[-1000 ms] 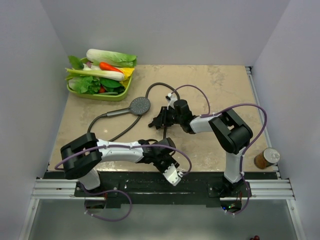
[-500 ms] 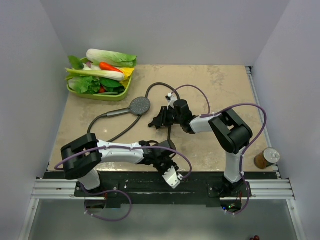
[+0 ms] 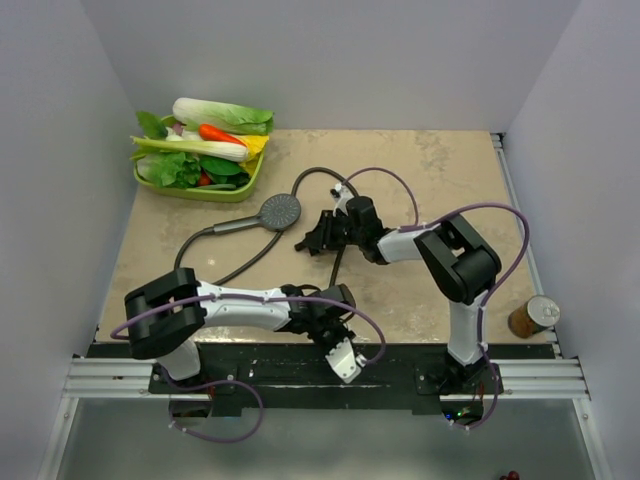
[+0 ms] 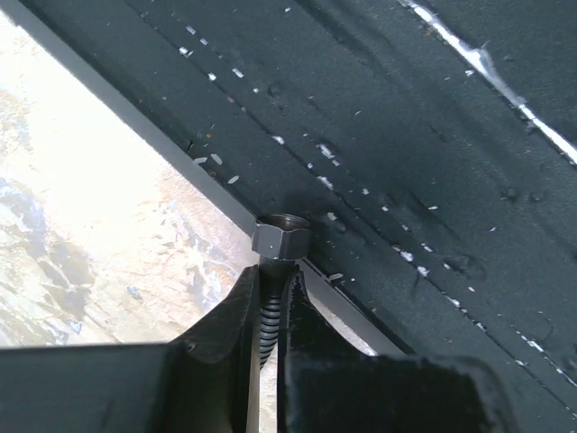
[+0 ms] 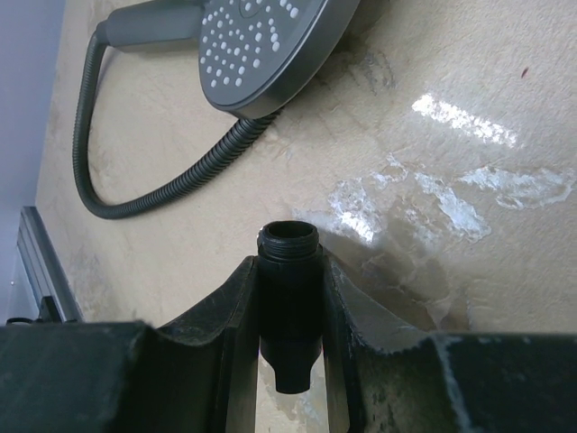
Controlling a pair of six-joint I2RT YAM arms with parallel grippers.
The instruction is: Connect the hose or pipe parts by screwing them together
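Clamps the left hand [image 4: 270,281] on the hose [image 4: 267,317] just under its nut [image 4: 280,239] at the near bench [image 3: 450,180] edge; grips a short threaded fitting [image 5: 288,316] in the right hand [image 5: 288,266], near the shower head [image 5: 270,45]. Apparently joined to the head at the hose's far end; left to do: meeting nut and fitting, now well apart, and screwing. Counted: one hose, one head, one fitting, two hands.

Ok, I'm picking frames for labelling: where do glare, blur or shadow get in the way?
Right wrist: white glare patches on the beige marbled tabletop, yet the black threaded fitting in the right fingers is crisp. Left wrist: the tabletop washes out at left, the dark grey hex nut is legible, the left fingers blur. Top external: even light, soft shadows.
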